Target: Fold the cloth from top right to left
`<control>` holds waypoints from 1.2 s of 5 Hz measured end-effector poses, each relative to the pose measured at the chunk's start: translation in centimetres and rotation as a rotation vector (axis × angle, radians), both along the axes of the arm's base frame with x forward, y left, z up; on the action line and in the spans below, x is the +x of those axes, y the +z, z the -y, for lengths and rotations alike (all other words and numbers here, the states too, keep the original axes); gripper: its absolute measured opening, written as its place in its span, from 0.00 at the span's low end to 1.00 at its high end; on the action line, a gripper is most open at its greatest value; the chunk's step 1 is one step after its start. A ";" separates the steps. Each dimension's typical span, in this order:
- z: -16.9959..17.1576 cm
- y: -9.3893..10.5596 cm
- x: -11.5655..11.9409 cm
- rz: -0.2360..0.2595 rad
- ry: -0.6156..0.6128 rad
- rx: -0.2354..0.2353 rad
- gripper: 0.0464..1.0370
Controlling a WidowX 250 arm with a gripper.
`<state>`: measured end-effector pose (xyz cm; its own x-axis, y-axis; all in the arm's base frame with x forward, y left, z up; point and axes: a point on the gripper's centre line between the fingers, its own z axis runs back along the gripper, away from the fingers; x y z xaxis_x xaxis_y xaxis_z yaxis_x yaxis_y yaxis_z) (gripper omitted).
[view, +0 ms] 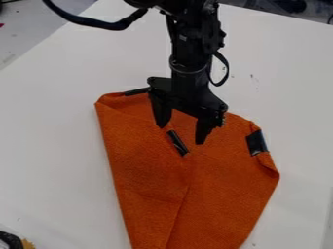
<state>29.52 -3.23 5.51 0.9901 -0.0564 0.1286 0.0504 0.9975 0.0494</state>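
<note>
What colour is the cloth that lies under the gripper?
The cloth is orange, as the camera view shows.

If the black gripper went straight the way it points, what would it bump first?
The gripper would probably meet the orange cloth first, near the middle black strip, though its height is unclear.

Laboratory or robotics workspace, the exact type of room being uncertain. A broad, flat white table (pixel 52 131) serves as the work surface. A black, jointed robot arm (pixel 189 53) extends over the table from its far side, with a thick black cable (pixel 88 20) looping beside it. Dark, indistinct equipment (pixel 289 5) lies beyond the table's far edge.
</note>
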 end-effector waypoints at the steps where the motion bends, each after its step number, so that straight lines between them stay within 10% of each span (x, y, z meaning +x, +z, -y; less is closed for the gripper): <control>1: 0.0 -0.8 -0.2 -0.029 0.000 0.004 0.96; 6: 8.2 -2.9 6.4 0.032 -0.111 -0.094 0.96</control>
